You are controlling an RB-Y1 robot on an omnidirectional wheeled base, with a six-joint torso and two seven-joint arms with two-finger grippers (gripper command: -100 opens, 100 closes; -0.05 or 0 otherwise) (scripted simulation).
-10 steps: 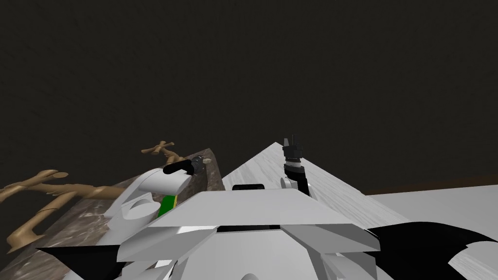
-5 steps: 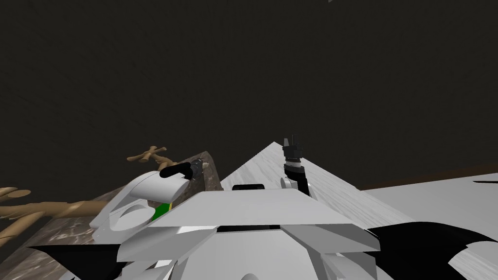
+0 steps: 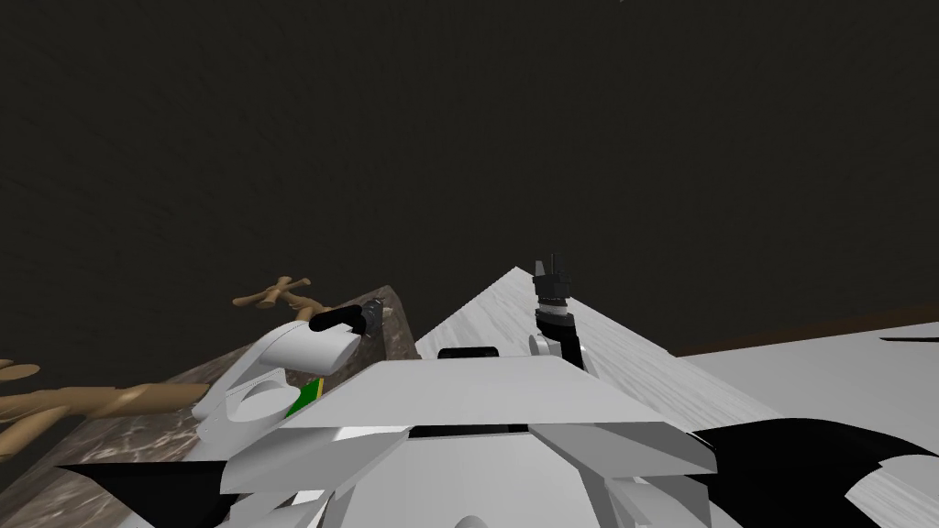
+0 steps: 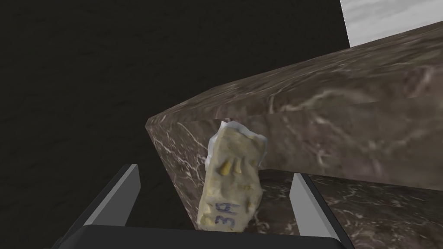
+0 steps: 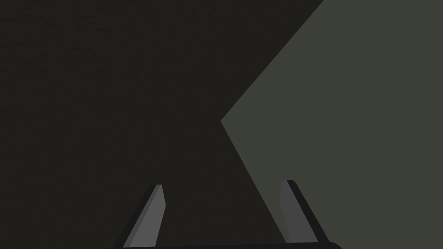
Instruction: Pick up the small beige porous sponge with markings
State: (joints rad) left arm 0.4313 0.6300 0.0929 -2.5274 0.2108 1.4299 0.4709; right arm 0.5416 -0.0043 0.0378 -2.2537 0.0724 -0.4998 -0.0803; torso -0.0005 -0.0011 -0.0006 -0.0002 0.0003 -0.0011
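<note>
Left claw [image 4: 215, 170] spread, sponge [image 4: 231, 186] between its fingers, at surface [image 4: 346, 108] edge. Likely light, squashy; pinch long sides mid-body.

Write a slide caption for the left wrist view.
Left claw open around a beige sponge with blue markings at the corner of a brown marbled counter, not yet touching it.

Sponge [image 4: 231, 181] – beige, rough, pitted and porous, matt; blue ink marks on one face, paler smooth edge at the far end. Counter [image 4: 346, 129] – dark brown marble-look stone, white veins, smooth, faint sheen. Branch [image 3: 101, 401] tan, wood-look, smooth. Floor [image 3: 624, 357] pale grey-white, fine wood-grain streaks, matt. Wall [image 3: 458, 137] near-black, matt, faintly grainy. Left fingers [image 4: 130, 190] plain light grey, smooth, matt.
</note>
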